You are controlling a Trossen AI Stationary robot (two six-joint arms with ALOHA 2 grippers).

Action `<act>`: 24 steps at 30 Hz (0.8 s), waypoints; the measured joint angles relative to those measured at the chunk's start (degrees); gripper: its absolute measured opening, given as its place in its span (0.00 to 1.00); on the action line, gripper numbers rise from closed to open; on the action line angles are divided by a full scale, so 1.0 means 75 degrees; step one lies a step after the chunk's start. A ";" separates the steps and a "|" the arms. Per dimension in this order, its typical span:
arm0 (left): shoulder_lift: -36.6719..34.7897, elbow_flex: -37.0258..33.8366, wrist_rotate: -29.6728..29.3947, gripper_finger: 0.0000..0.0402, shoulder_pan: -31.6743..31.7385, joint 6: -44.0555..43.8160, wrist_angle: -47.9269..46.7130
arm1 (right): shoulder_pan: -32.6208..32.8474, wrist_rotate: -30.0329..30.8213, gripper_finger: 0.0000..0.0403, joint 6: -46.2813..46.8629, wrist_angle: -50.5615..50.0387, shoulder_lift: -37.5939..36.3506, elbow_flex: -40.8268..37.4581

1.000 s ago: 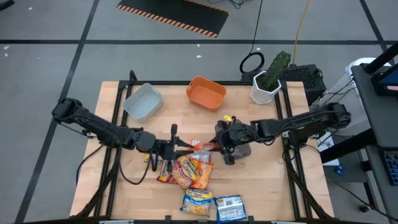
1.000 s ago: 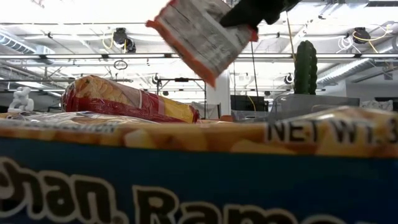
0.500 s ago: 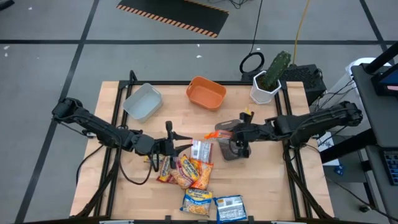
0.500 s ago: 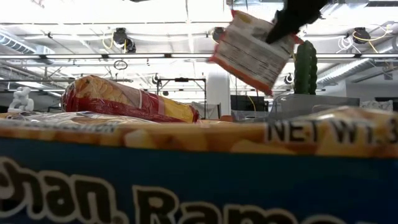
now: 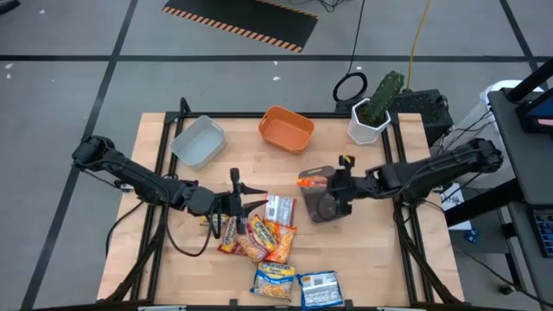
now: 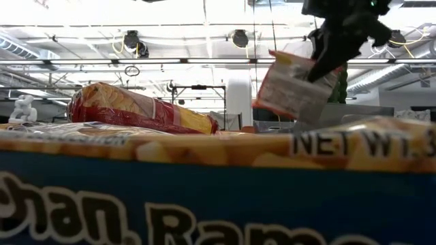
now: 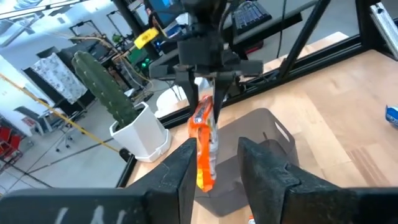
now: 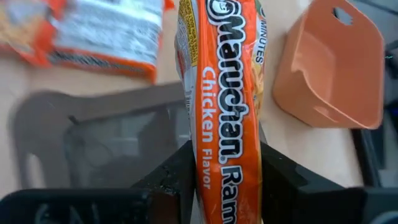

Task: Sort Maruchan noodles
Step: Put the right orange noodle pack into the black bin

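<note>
My right gripper [image 5: 335,184] is shut on an orange Maruchan chicken packet [image 8: 225,93] and holds it over a dark grey tray [image 5: 327,207] at the table's middle right. In the low view the packet [image 6: 289,88] hangs tilted below that gripper [image 6: 334,51]. Several more packets [image 5: 257,238] lie flat in a pile toward the near edge, with one white-backed packet [image 5: 278,207] beside the dark tray. My left gripper [image 5: 249,196] is open just left of the pile, well above the table, and touches nothing. Its wrist view looks between its fingers [image 7: 214,168] at the hanging packet [image 7: 205,146]. My right gripper pinches the orange packet between its two fingers [image 8: 280,180], at the packet's upper end [image 7: 208,102]. The fingers come from above, pointing down. The packet is lifted clear and hangs edge-on below them, tilted, over the dark grey tray [image 7: 264,127].
A light grey tray [image 5: 199,141] and an orange tray [image 5: 287,128] stand near the far edge. A cactus in a white pot [image 5: 373,112] stands at the far right corner. Two blue-printed packets [image 5: 296,285] lie at the near edge, one filling the low view's foreground [image 6: 204,197].
My right gripper has carried the orange packet from above the pile toward the table's right and lowered it over the dark grey tray. The packet has swung from slanting high to hanging lower. My left gripper has stayed by the pile.
</note>
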 joint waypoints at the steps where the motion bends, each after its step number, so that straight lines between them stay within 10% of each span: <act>1: 0.0000 0.0000 0.0000 0.31 0.0000 0.0006 0.0000 | 0.0000 0.0101 0.29 -0.0079 0.0012 -0.0003 -0.0070; 24: 0.0000 0.0000 0.0029 0.31 0.0203 0.0114 0.0015 | 0.0017 -0.0605 0.33 -0.0286 0.1049 -0.0006 -0.1339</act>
